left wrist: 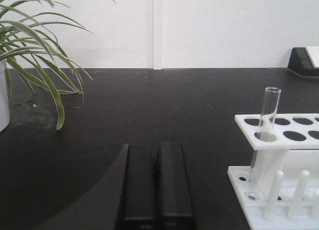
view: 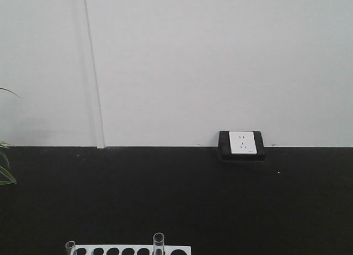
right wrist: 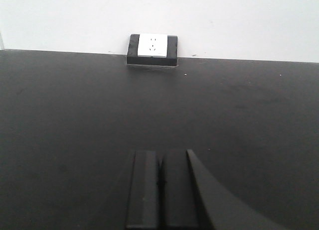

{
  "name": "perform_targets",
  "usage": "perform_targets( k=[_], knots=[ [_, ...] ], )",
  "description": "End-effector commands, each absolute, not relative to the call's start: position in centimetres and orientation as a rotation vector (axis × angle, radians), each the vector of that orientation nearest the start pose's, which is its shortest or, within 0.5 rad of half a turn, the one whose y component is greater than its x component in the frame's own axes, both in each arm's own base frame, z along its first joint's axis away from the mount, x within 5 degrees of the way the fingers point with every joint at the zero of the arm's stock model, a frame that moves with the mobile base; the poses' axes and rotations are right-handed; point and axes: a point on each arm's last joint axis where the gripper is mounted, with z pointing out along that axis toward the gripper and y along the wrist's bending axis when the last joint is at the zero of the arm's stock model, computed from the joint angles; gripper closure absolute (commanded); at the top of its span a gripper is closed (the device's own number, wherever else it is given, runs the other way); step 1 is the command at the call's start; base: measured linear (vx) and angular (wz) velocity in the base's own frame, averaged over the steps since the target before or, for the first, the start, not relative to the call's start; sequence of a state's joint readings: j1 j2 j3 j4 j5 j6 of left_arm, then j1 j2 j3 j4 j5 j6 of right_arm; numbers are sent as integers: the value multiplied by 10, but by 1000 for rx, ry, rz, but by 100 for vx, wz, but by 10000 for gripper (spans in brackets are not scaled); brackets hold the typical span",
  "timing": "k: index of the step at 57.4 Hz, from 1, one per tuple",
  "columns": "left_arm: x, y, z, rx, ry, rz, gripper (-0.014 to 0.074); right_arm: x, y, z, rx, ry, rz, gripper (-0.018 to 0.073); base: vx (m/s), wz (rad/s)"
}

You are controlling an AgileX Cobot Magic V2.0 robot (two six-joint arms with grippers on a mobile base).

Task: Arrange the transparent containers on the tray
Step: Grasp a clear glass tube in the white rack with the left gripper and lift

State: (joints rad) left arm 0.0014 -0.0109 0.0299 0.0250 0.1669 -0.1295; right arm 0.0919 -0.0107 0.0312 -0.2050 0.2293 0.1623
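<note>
Left pincer [left wrist: 155, 153] sits low over the black bench [left wrist: 149, 100], jaws pressed together, nothing pinched. Right pincer [right wrist: 160, 158] is the same, pressed together over the bench and facing a socket box [right wrist: 152, 50] at the wall. In the left wrist view we see one test tube [left wrist: 268, 115] upright in a corner hole of the white rack [left wrist: 299, 140], to the right of the left pincer and apart from it. The front view cuts the rack at its bottom edge; we count a taller tube [view: 159, 243] and a left-end tube [view: 70, 246] standing in it. A striped plant [left wrist: 30, 51] stands far left, well apart from the rack.
</note>
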Motion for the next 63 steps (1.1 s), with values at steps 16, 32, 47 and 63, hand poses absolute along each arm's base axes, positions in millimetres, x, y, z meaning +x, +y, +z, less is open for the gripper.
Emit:
perform_targets(
  k=[16,32,47,63],
  knots=[
    [58,0,184,-99,1621,-88,603,56,2,188,-98,1644,-3,571,0,0],
    [58,0,187,-96,1592,-90,603,56,2,188,-98,1644,-3,571,0,0],
    [58,0,192,-92,1538,-92,603,56,2,188,-98,1644,-3,571,0,0],
    [53,0,220,-74,1253,-107,603,56,6,203,-116,1472,28,571,0,0]
  ],
)
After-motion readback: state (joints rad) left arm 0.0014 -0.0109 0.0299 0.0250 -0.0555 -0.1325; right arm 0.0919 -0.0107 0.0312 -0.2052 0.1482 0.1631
